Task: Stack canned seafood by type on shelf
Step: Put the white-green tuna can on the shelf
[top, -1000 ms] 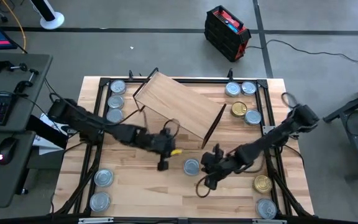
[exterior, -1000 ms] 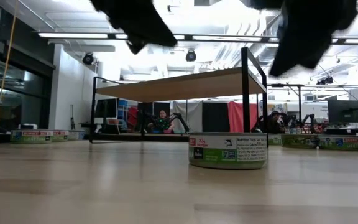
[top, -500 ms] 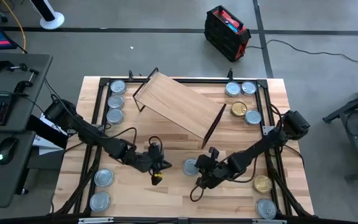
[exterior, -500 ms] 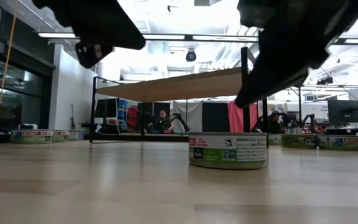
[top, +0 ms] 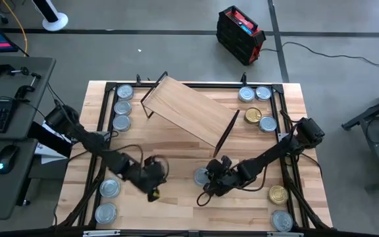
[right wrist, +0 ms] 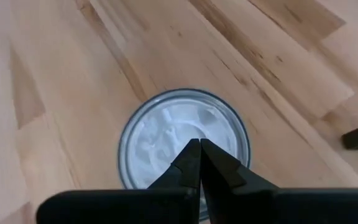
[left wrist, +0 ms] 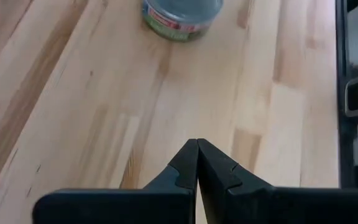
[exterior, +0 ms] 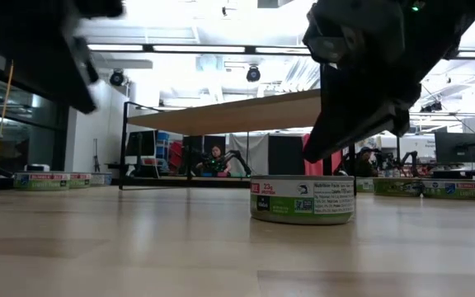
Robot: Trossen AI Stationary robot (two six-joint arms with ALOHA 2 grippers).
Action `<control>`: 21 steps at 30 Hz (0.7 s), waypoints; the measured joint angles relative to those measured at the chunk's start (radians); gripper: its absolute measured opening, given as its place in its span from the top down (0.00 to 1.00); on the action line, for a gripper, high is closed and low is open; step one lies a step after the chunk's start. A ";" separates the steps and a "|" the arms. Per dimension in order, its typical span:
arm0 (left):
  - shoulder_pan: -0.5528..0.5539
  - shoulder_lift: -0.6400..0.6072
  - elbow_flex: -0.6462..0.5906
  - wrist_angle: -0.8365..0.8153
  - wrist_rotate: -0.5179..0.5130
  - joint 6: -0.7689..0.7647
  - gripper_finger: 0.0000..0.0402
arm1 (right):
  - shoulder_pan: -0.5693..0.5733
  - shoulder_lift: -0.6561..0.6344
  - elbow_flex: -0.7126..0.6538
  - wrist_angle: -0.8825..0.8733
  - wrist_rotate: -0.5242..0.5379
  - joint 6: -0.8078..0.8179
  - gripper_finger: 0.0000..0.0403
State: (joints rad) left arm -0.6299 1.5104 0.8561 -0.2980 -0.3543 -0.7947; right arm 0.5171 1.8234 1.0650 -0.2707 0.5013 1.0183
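One silver-topped can (top: 200,175) (exterior: 302,198) stands upright on the table in front of the shelf (top: 189,112), a light-wood board on black legs set askew. My right gripper (right wrist: 199,143) (top: 209,180) is shut, its tips slanting down over this can's top. My left gripper (left wrist: 197,142) (top: 155,183) is shut and bare over the planks to the can's left, with the can (left wrist: 182,15) ahead of it. Other cans stand at the back left (top: 122,107), front left (top: 110,187), back right (top: 255,105) and front right (top: 278,194). My right gripper has its shut fingertips (right wrist: 191,155) over the middle of the can's top (right wrist: 166,130), coming from above at a slant. I cannot tell whether they touch it. The can stands flat on the table.
A black frame (top: 104,125) runs along the table's edges, and its near rail (left wrist: 353,93) shows beside my left gripper. Bare planks (top: 176,210) lie between the two front groups of cans. The shelf's black legs (exterior: 336,124) stand just behind the middle can.
My left gripper has swung toward the table's left and near edges, sinking and rolling as it went, still shut. My right gripper has come down over the middle can and rolled a little. The can has stayed in place.
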 joint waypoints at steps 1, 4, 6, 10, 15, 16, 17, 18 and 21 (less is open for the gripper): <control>-0.033 -0.009 -0.008 -0.005 -0.046 0.000 1.00 | 0.000 0.004 0.001 -0.001 -0.003 0.018 1.00; -0.113 -0.032 -0.033 0.045 -0.177 -0.001 1.00 | 0.000 0.017 0.002 -0.005 -0.024 0.070 1.00; -0.141 -0.040 -0.060 0.086 -0.226 -0.004 1.00 | 0.000 0.031 0.022 -0.044 -0.036 0.092 1.00; -0.142 -0.040 -0.100 0.190 -0.222 0.017 1.00 | -0.001 0.078 0.105 -0.148 -0.048 0.103 1.00; -0.099 -0.040 -0.108 0.227 -0.195 0.049 1.00 | -0.008 0.179 0.239 -0.153 -0.068 0.058 1.00; -0.089 -0.040 -0.108 0.235 -0.194 0.058 1.00 | -0.011 0.205 0.273 -0.153 -0.066 0.037 1.00; -0.081 -0.040 -0.108 0.245 -0.193 0.067 1.00 | -0.013 0.231 0.309 -0.150 -0.068 0.012 1.00; -0.072 -0.040 -0.108 0.257 -0.189 0.078 1.00 | -0.013 0.258 0.348 -0.146 -0.071 -0.019 1.00; -0.041 -0.040 -0.108 0.269 -0.156 0.109 1.00 | -0.020 0.332 0.463 -0.144 -0.078 -0.119 1.00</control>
State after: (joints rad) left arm -0.6714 1.4708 0.7483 -0.0288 -0.5104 -0.6858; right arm 0.4973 2.1556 1.5277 -0.4150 0.4231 0.8996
